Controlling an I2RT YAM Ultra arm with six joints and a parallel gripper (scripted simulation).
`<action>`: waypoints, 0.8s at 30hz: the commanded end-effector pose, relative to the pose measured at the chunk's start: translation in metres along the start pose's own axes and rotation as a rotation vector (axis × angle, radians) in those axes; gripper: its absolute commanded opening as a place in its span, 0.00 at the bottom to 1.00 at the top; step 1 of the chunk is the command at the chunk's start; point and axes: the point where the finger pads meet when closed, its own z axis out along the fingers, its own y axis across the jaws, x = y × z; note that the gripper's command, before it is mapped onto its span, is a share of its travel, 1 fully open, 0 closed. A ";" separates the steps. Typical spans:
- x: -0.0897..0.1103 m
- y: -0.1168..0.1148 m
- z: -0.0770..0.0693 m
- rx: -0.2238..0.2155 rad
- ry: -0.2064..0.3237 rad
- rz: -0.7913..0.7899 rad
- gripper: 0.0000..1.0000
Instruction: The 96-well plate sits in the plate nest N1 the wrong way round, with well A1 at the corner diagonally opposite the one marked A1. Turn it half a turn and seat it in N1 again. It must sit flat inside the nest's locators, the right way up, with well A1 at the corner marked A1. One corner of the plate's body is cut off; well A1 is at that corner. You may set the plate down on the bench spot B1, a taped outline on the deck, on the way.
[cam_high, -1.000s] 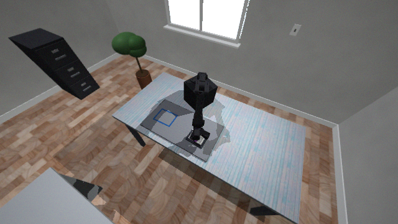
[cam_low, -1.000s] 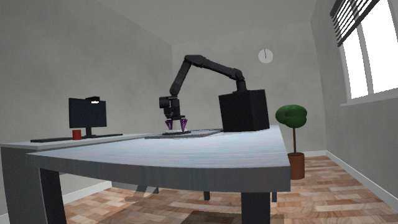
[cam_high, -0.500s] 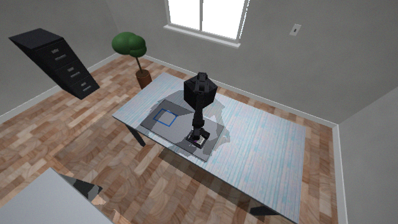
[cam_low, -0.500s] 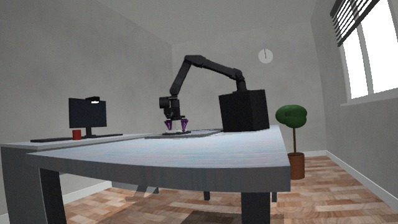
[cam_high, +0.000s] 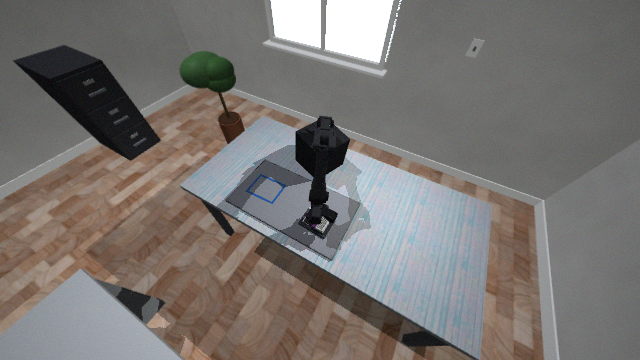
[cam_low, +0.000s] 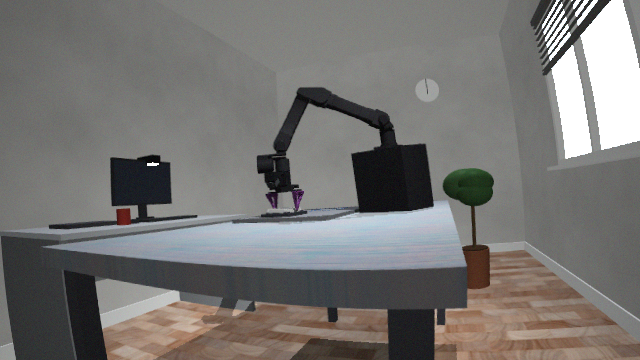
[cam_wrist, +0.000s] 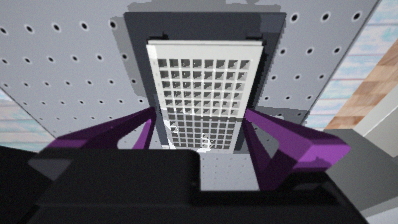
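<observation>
The purple fingers stood spread to their widest, one on each long side of the 96-well plate, with no clear gap between each tip and the plate's edge, yet they gripped nothing. From the side the gripper hung straight down with its tips low over the plate, which showed there only as a thin pale sliver. The plate lay flat and right way up in the dark plate nest N1, its grid of square wells facing the wrist camera and its white rim inside the nest's border; two small dark locators showed at its far short edge. Which corner was the cut one could not be made out, as the near end was hidden behind the gripper's black body. The nest sat on a grey perforated deck. On the same deck, well apart from the nest, lay the bench spot B1, a blue taped square with nothing inside it. The deck rested on the pale, streaked counter, and the arm reached over from a black box-shaped pedestal. Farther out were a potted plant, a black filing cabinet and a window, and on a second desk, a monitor and a red cup.
</observation>
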 end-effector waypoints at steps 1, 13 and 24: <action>-0.006 -0.009 -0.022 0.025 -0.014 -0.001 1.00; -0.006 -0.009 -0.052 0.025 -0.014 -0.001 1.00; -0.006 -0.008 -0.076 0.025 -0.014 -0.001 1.00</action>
